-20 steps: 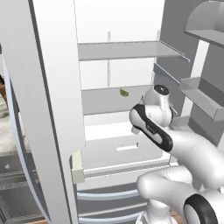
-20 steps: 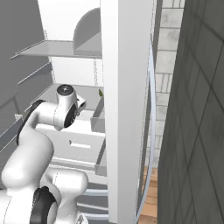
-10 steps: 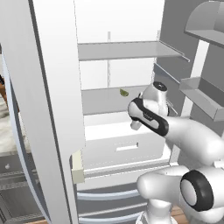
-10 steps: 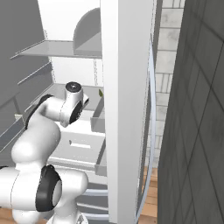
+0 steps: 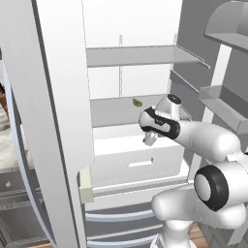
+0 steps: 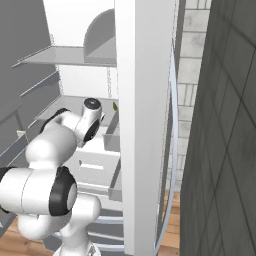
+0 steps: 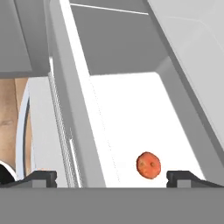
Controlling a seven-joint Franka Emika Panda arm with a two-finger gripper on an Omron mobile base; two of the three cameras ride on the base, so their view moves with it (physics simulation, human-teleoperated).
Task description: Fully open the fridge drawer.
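The fridge drawer (image 5: 131, 160) is a wide white bin under the lowest grey shelf, partly pulled out, with a slot handle (image 5: 140, 163) in its flat front. It also appears in the right base view as the fridge drawer (image 6: 95, 162). My gripper (image 5: 149, 141) hangs over the drawer's top front edge, pointing down. In the hand view the gripper (image 7: 111, 178) is open, and the drawer's front wall (image 7: 74, 109) runs between its two fingertips (image 7: 41, 177). Nothing is held. A small orange round item (image 7: 148, 165) lies on the drawer's white floor.
The open left fridge door (image 5: 53, 121) stands close on the left, the right door (image 6: 142, 125) on the other side with shelves (image 5: 220, 104). A small green item (image 5: 137, 102) lies on the grey shelf (image 5: 140, 55) level above. Curved lower drawer fronts (image 5: 121, 215) sit beneath.
The arm's elbow has swung forward and the hand has shifted slightly left over the drawer's front edge. The drawer itself has not visibly moved.
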